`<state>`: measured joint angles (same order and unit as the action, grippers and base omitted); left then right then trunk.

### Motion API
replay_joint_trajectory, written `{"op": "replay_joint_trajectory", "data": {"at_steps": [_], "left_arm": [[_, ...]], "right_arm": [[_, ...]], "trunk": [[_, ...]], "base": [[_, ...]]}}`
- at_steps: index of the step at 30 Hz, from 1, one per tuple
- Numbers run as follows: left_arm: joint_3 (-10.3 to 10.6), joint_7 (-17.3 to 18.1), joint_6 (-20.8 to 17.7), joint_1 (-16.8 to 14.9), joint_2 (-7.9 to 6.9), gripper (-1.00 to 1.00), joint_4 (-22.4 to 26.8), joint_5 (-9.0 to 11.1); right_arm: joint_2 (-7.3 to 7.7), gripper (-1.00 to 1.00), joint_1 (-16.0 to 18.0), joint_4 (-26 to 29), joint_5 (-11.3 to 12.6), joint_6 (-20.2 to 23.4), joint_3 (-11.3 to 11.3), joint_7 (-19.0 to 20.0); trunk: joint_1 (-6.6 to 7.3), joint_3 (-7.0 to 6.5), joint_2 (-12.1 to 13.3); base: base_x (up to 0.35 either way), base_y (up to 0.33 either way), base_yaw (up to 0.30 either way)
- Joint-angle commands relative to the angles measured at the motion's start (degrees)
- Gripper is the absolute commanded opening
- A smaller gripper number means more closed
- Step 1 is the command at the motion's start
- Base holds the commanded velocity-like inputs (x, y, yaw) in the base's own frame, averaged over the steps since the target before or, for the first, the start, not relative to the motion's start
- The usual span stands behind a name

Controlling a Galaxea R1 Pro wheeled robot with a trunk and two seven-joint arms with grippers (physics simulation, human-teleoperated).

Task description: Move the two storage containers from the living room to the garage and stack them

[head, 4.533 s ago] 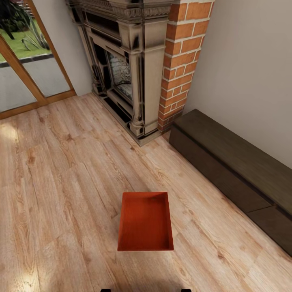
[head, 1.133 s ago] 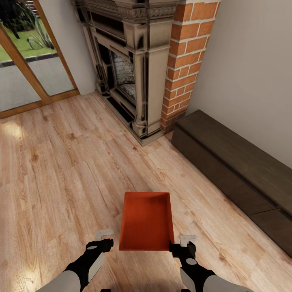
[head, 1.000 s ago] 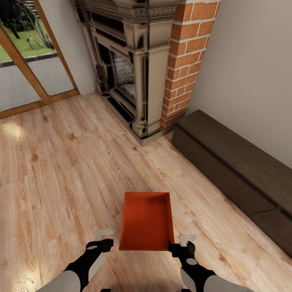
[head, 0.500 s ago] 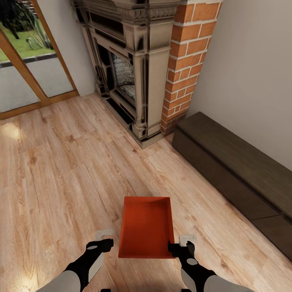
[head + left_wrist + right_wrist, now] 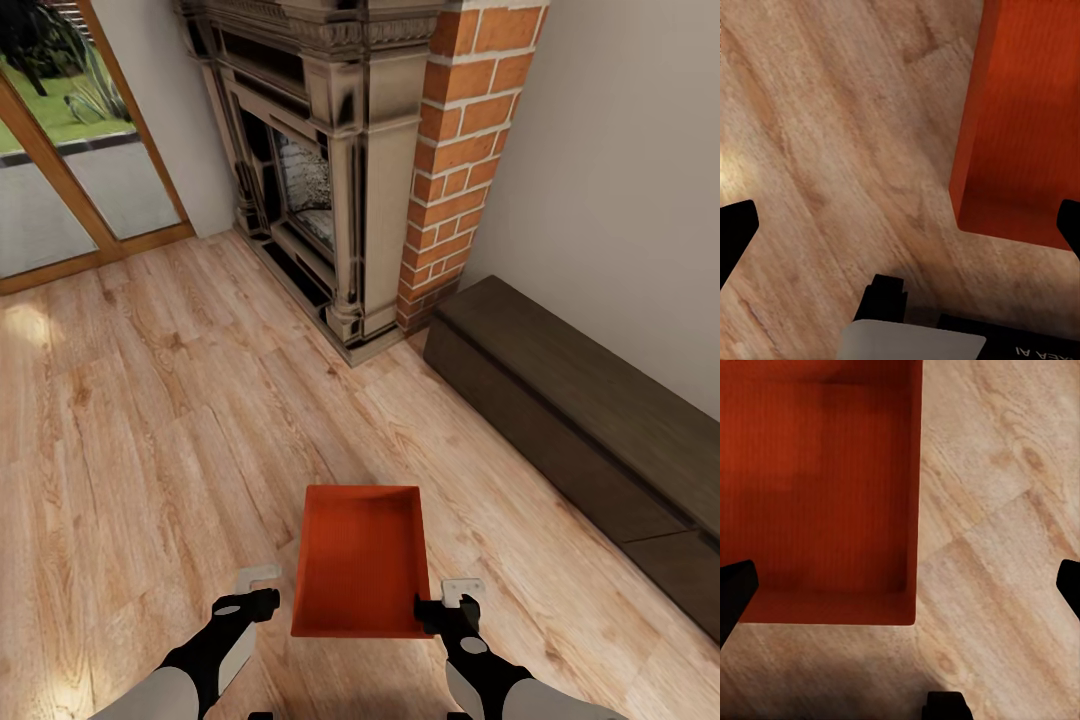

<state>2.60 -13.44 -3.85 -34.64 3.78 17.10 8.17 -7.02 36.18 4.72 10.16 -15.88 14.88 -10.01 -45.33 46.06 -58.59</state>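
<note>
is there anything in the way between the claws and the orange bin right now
Nothing visible is. The storage container sits on bare wood plank floor, with the left claw beside its near left corner and the right claw by its near right corner. Both wrist views show only floor between the open fingers and the bin's walls.

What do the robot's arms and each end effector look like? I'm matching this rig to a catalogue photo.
In the head view, both forearms are pale grey shells ending in black wrist joints. The left end effector and right end effector are black with light grey body plates. The left wrist view shows white lettering on a black housing.
</note>
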Motion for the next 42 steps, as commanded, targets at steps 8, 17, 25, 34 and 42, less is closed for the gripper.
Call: {"op": "replay_joint_trajectory", "data": {"at_steps": [8, 17, 25, 34, 42], "left_arm": [[0.37, -0.3, -0.28, 0.01, -0.05, 1.0, 0.13, 0.53], [0.48, -0.27, -0.28, 0.01, -0.04, 1.0, 0.13, 0.53], [0.48, -0.27, -0.32, 0.01, 0.0, 1.0, 0.13, 0.53], [0.48, -0.36, -0.36, 0.01, 0.37, 1.0, 0.13, 0.49], [0.48, -0.45, -0.37, 0.01, 0.92, 1.0, 0.13, 0.53]], "right_arm": [[-0.01, 1.0, 0.03, -0.06, 0.59, -0.21, 0.5, -0.19], [-0.08, 1.0, 0.03, -0.06, 0.65, -0.21, 0.5, -0.19], [-0.14, 1.0, 0.03, -0.06, 0.65, -0.21, 0.48, -0.21], [-0.25, 1.0, 0.03, -0.1, 0.65, -1.11, 0.5, -0.19], [-0.27, 1.0, 0.03, -0.63, 0.77, -2.49, 0.46, -0.19]], "trunk": [[-0.88, 0.75, -1.63], [-2.86, 2.37, -5.24], [-4.62, 3.8, -8.45], [-6.59, 5.42, -12.06], [-8.35, 6.86, -15.27]], "base": [[0.0, 0.0, 0.0], [0.0, 0.0, 0.0], [0.0, 0.0, 0.0], [0.0, 0.0, 0.0], [0.0, 0.0, 0.0]]}}
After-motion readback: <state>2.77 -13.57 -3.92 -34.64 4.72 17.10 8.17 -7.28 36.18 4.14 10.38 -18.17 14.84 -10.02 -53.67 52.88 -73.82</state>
